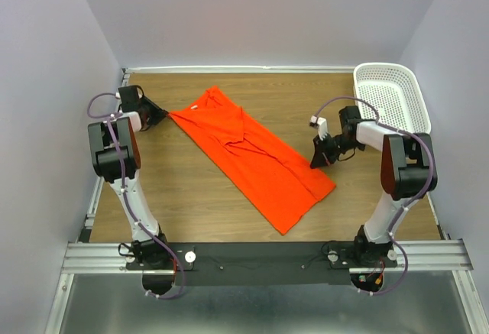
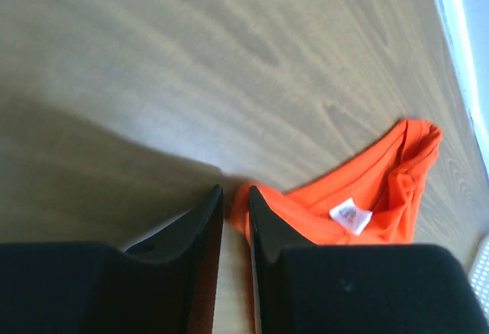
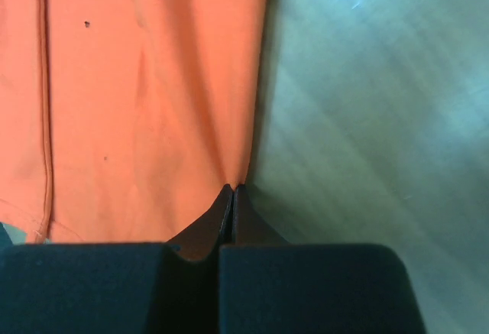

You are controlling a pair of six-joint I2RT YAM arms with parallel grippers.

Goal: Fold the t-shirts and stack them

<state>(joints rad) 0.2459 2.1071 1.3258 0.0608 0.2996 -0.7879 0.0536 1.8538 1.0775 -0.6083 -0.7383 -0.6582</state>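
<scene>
The orange-red short-sleeved fabric t-shirt [image 1: 252,154] lies as a long strip, diagonally across the brown wood-grain table [image 1: 176,196], with its collar end at the far left. The right gripper [image 3: 232,189] is clenched on the garment's right-hand long edge. The left gripper [image 2: 234,192] sits at the collar-end corner with jaws narrowly apart; whether it is grasping the fabric cannot be told.

The wood-grain table [image 1: 183,196] carries two items. An orange-red t-shirt [image 1: 252,158] lies flat on it as a long band, running diagonally from its collar end at the far left to the near right of centre. A white perforated basket [image 1: 390,97] stands at the far right corner, well apart from the t-shirt.
</scene>
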